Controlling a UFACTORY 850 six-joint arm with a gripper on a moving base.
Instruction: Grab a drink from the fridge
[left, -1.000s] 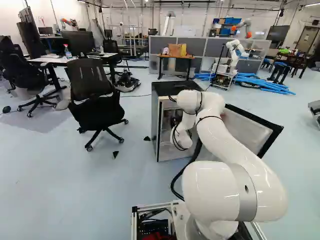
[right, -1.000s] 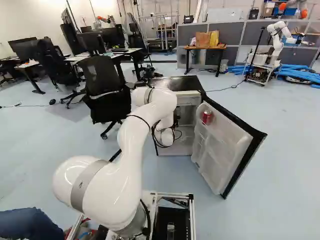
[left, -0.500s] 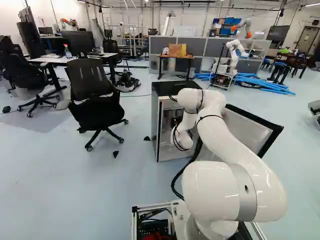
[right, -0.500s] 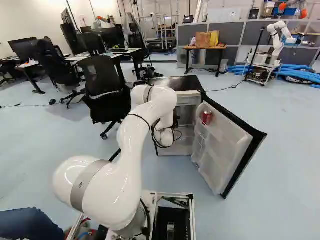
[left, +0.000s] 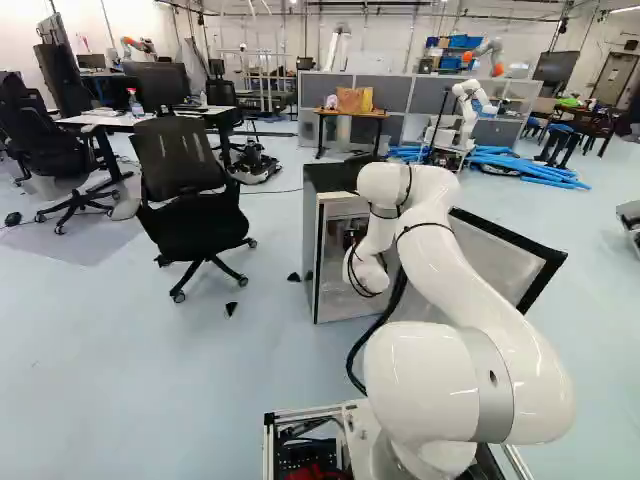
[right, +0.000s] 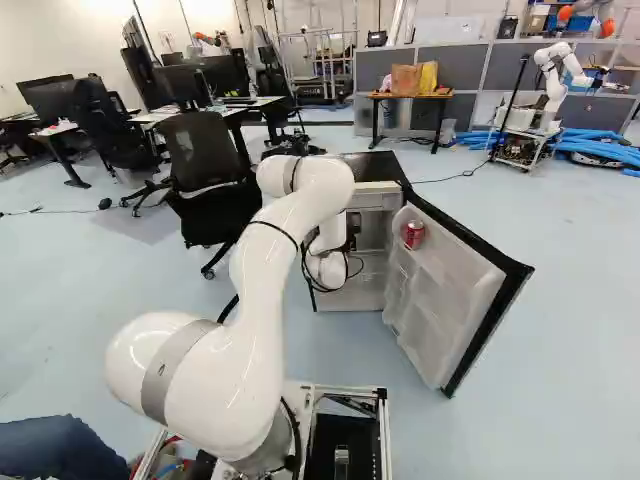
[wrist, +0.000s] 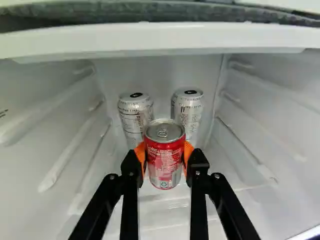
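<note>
- The pincer (wrist: 165, 158) is closed around a red can (wrist: 164, 170), which is pressed from both sides by the orange pads (wrist: 140, 154).
- The can is held upright inside the fridge (left: 334, 285), in front of two silver cans, one (wrist: 135, 119) behind each side of it; whether its base is clear of the shelf cannot be told.
- The grasp is judged to be made, so the step in hand is the lifting and drawing out of the drink.
- Next, a slight lift and a straight, level retreat through the opening are called for, with the white ledge (wrist: 160, 42) overhead avoided.
- If the can is raised too early, its top or the wrist could be knocked there; if it is swung, a silver can or a side wall could be struck.
- The shelf (wrist: 227, 175) looks smooth and pale, and ribs are moulded into the walls.
- The door (right: 455, 290) is swung wide open, with another red can (right: 413, 235) kept in its rack.
- The fridge is stood on a pale blue floor (left: 110, 370), with an office chair (left: 190, 190) placed nearby.
</note>
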